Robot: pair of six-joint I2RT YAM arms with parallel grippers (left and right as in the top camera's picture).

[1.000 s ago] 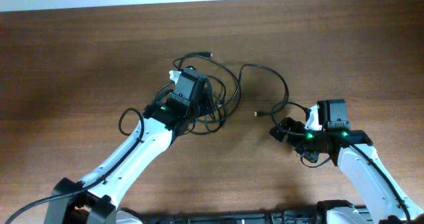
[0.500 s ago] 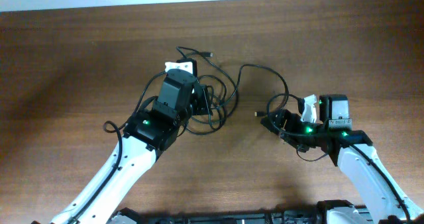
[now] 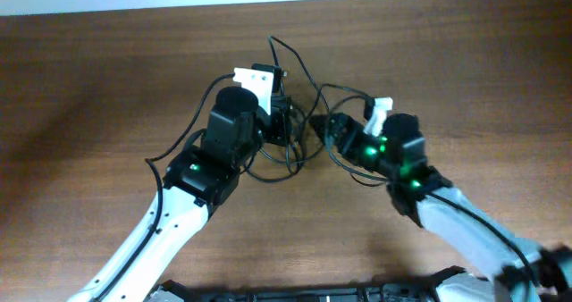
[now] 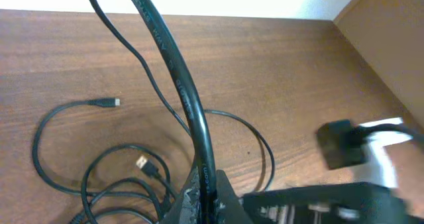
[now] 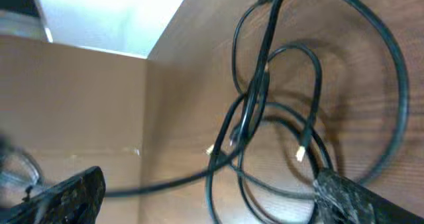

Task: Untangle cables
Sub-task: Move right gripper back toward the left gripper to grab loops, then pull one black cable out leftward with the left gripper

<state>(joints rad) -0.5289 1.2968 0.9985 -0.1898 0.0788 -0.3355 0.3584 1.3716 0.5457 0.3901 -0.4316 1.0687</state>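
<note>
**Overhead:** thin black flexible cables (image 3: 299, 132) lie in one tangled bunch at centre of the brown wood-grain counter (image 3: 107, 88). Both arms meet at it. On the bunch's left side sits the left gripper (image 3: 279, 116), on its right side the right gripper (image 3: 329, 128), the two near each other. One strand runs from the bunch toward the far edge. Jaw state is not readable from above, since the arm bodies cover the tips.

**Left wrist cam:** supplies what overhead lacks.
- Jaws of the left gripper (image 4: 202, 201) are closed on one strand of the cables (image 4: 192, 111). It runs up from the tips to frame top-left, clear of the counter.
- Below it, loose loops lie flat on the counter w/ a small silver plug (image 4: 116, 103) and a gold-tipped flat plug (image 4: 141, 162).
- At the right edge the right gripper (image 4: 361, 144) shows as a black-and-white blur, no detail.

**Right wrist cam:**
- Jaws of the right gripper (image 5: 209, 184) are spread wide, fingers (image 5: 73, 194) in opposite lower corners.
- The cables (image 5: 252, 111) cross and overlap between and beyond them. Two pale plug ends are visible in the knot.
- One strand runs to the left-hand finger. Contact there cannot be determined, as the finger is blurred and cut off by the frame.

No. of cables, and which strand belongs to which: cannot tell in any view.
</note>
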